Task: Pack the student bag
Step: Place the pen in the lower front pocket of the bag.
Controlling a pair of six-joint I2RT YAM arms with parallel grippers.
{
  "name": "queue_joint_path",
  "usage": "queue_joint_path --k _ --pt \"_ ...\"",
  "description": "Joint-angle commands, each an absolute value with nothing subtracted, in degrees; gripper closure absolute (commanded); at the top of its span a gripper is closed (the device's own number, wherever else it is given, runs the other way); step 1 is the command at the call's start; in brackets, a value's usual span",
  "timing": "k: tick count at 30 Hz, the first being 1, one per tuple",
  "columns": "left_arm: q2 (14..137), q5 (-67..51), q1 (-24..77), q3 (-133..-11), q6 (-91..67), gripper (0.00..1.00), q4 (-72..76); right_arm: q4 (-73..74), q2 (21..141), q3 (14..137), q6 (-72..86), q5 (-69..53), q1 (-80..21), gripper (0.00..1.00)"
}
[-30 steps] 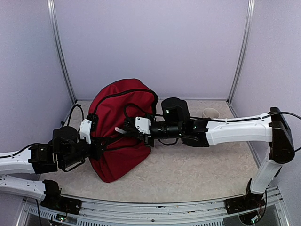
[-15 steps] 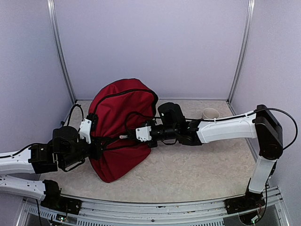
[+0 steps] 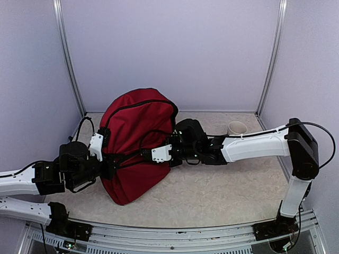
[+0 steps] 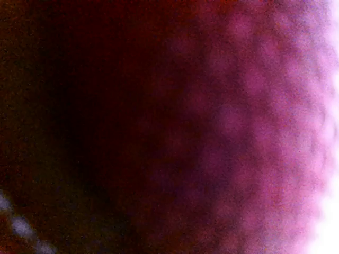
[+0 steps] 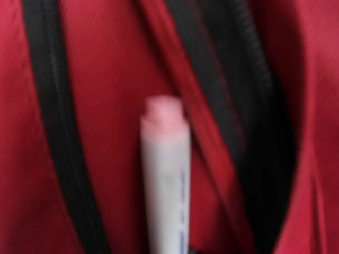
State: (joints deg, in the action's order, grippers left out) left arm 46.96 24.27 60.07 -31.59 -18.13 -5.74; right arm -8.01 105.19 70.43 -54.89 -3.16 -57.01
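As I am watching from above, the table point(image 3: 222, 185) is carrying the backpack point(image 3: 135, 119), lying left of centre between both arms. My left gripper point(image 3: 107, 160) is pressing into its left side; that wrist camera is showing only red blur, so I cannot tell whether it is clenching. My right gripper point(image 3: 146, 154) is reaching at the black zipper point(image 5: 50, 132), where a pink-capped white marker point(image 5: 163, 180) is seemingly touching the fabric; whether it is being grasped, I cannot tell.
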Motion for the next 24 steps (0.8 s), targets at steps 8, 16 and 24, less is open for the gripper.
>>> queue_joint_path --k 8,16,24 --pt "46.41 22.18 60.16 -34.80 -17.57 0.82 -3.09 5.20 98.55 75.37 -47.54 1.40 -59.76 0.56" --pt "45.48 22.28 60.21 -34.58 -17.51 0.82 -3.08 11.61 90.81 79.90 -35.53 -10.67 -58.81 0.49" --pt "44.91 22.28 60.20 -34.32 -17.10 0.82 -3.58 5.26 86.44 76.23 -16.18 -28.30 -43.36 0.16"
